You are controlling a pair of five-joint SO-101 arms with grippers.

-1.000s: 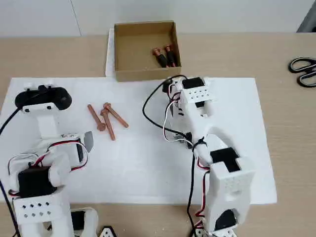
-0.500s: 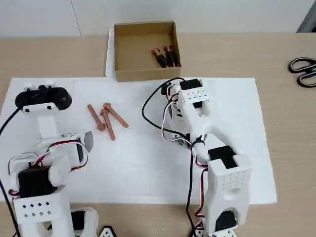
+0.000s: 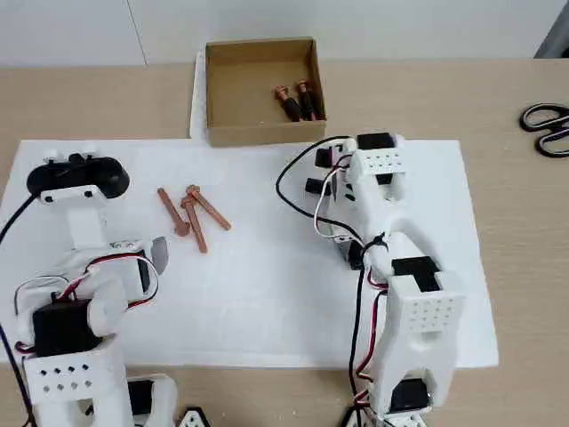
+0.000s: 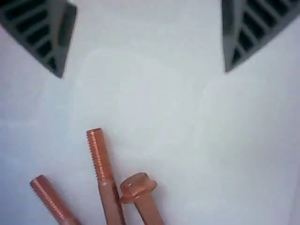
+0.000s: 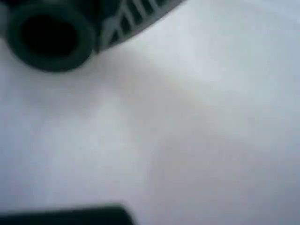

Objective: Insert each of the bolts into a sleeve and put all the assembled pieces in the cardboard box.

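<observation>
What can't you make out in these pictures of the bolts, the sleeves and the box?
Black sleeve: right wrist view, blurred; whether it is held or lying loose is unclear.
Three bolts: left wrist view, cut off by the picture's edge, so their full lengths are unseen.
Two assembled pieces in the cardboard box: high view, too small to tell how deep each bolt sits.
Dark strip: right wrist view, blurred and cut off; unidentifiable.

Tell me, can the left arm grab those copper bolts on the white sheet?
Probably yes. The left gripper is open, and the bolts lie just ahead on the white sheet, nothing between them.
</observation>
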